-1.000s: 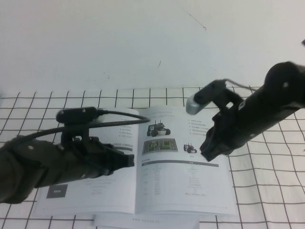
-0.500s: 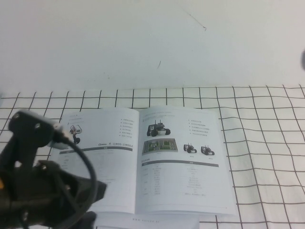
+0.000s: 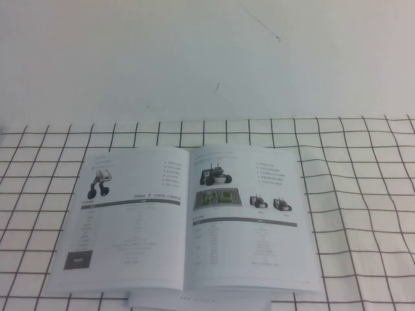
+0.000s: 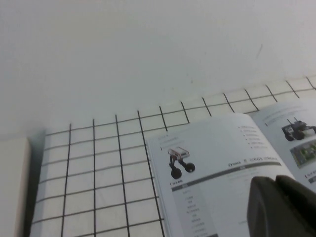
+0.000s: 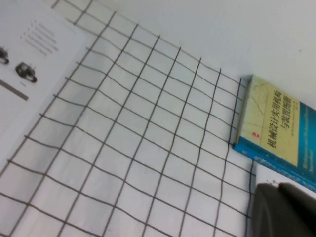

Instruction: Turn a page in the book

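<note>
Book (image 3: 185, 220) lies open flat mid-table, spine running front-to-back; both arms off the high view, left gripper (image 4: 284, 205) in front of the book, contact unclear, right gripper (image 5: 284, 210) well off right—fingers: can't tell.

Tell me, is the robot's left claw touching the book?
Cannot tell. The left wrist view shows the left gripper in front of the book, hiding any gap. The high view shows neither arm. The right gripper is off beside the checked cloth.
</note>
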`<state>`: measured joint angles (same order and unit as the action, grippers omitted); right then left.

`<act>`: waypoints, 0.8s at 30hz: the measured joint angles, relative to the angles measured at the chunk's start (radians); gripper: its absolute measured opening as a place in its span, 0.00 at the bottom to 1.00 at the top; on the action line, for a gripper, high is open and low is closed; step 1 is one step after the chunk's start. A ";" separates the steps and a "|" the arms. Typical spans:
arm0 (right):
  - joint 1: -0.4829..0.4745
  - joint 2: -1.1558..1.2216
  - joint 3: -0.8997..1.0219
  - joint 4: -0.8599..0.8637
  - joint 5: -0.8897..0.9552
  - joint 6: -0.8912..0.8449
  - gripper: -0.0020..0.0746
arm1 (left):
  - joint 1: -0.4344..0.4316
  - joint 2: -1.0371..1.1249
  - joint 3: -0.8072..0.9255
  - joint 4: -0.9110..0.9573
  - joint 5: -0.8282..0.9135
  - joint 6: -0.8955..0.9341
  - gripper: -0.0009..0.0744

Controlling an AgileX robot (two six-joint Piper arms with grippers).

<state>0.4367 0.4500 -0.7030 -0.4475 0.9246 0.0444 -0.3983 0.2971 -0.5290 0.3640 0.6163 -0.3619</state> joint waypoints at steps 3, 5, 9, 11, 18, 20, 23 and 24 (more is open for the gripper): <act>0.000 -0.135 0.119 0.041 -0.103 0.034 0.03 | 0.000 -0.104 0.085 0.051 -0.048 -0.016 0.01; 0.000 -0.199 0.191 0.086 -0.174 0.043 0.03 | 0.000 -0.162 0.140 0.067 -0.082 -0.019 0.01; 0.000 -0.248 0.283 0.150 -0.251 0.050 0.03 | 0.000 -0.230 0.214 0.076 -0.145 -0.020 0.01; 0.000 -0.253 0.308 0.165 -0.252 0.050 0.03 | 0.000 -0.242 0.240 0.076 -0.161 -0.025 0.01; 0.000 -0.253 0.313 0.195 -0.195 0.054 0.03 | 0.000 -0.245 0.267 0.074 -0.166 -0.033 0.01; 0.000 -0.253 0.313 0.196 -0.192 0.054 0.03 | 0.000 -0.245 0.267 0.074 -0.168 -0.035 0.01; 0.000 -0.253 0.313 0.198 -0.192 0.054 0.03 | 0.000 -0.245 0.267 0.074 -0.168 -0.035 0.01; 0.000 -0.253 0.313 0.198 -0.192 0.054 0.03 | 0.000 -0.245 0.267 0.074 -0.168 -0.035 0.01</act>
<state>0.4367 0.1969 -0.3896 -0.2498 0.7321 0.0984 -0.3983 0.0525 -0.2617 0.4379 0.4484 -0.3969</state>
